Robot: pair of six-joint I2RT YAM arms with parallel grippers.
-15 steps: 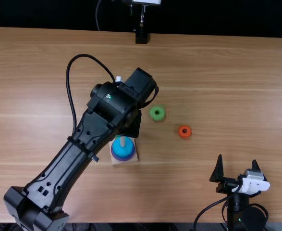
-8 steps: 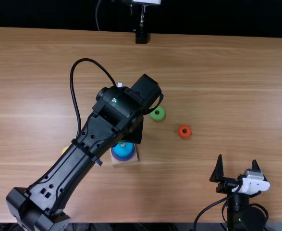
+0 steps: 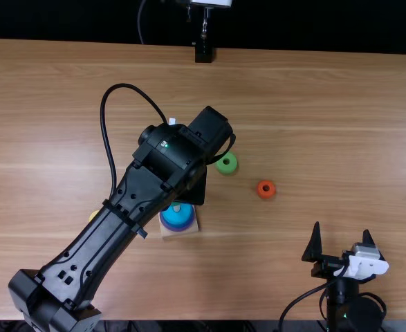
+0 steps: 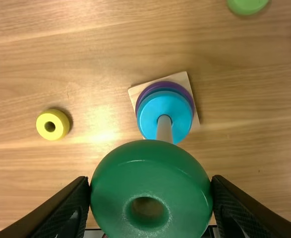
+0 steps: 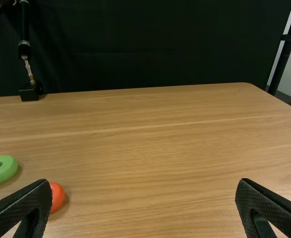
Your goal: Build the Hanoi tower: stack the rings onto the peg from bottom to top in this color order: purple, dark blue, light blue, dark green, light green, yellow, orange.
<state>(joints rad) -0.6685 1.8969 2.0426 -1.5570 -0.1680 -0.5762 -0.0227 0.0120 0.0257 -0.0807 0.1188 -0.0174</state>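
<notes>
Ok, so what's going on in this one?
A ring tower is being built. The left pincer grips the dark green ring near the peg, where the light blue ring sits above the purple ring. The yellow ring, light green ring and orange ring lie loose on the table. The right pincer is open and empty.

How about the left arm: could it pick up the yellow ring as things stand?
Probably not: its gripper holds the dark green ring, though the yellow ring lies loose on the table.
</notes>
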